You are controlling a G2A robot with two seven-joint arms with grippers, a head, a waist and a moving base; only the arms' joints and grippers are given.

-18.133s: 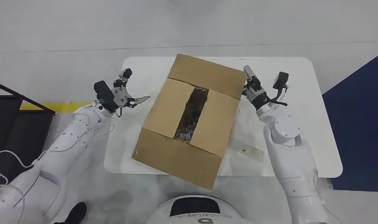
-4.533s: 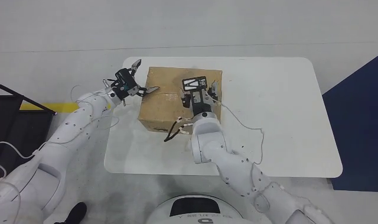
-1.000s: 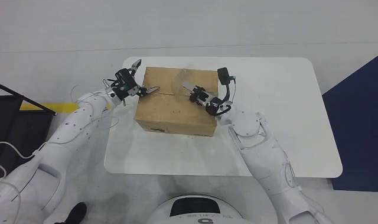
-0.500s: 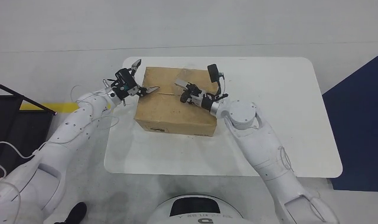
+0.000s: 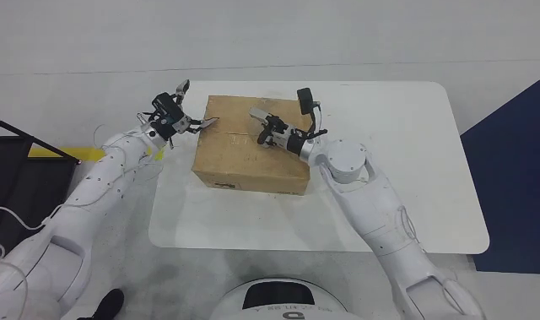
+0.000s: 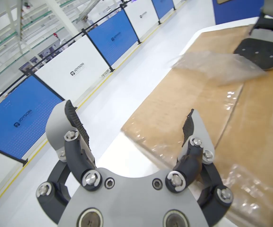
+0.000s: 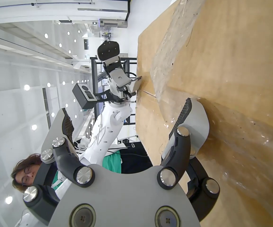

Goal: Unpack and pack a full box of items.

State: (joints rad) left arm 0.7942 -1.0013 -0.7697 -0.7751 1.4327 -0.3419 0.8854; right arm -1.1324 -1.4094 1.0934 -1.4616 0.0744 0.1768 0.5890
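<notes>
- The white table point(image 5: 396, 176) bears a closed cardboard box point(image 5: 253, 155) on its left half. The box sits flat with its flaps down.
- A seam runs across the top of the box, and clear tape point(image 7: 171, 55) lies along it. The tape is wrinkled and partly lifted off the cardboard.
- The right gripper point(image 5: 257, 126) hangs over the middle of the box top, turned on its side. Its jaws are spread wide and grasp nothing. In the right wrist view point(image 7: 126, 106), one finger lies against the cardboard just beside the edge of the tape. The other finger stands up in the air, clear of the box.
- A loose flap of tape point(image 6: 216, 68) stands up from the top of the box, right beside the right gripper's lower finger.
- The left gripper point(image 5: 196, 105) is at the far left corner of the box. Its jaws are released and hold nothing. In the left wrist view point(image 6: 129, 107), one finger is over the left edge of the box top, near the end of the seam. The other finger is out past the box.
</notes>
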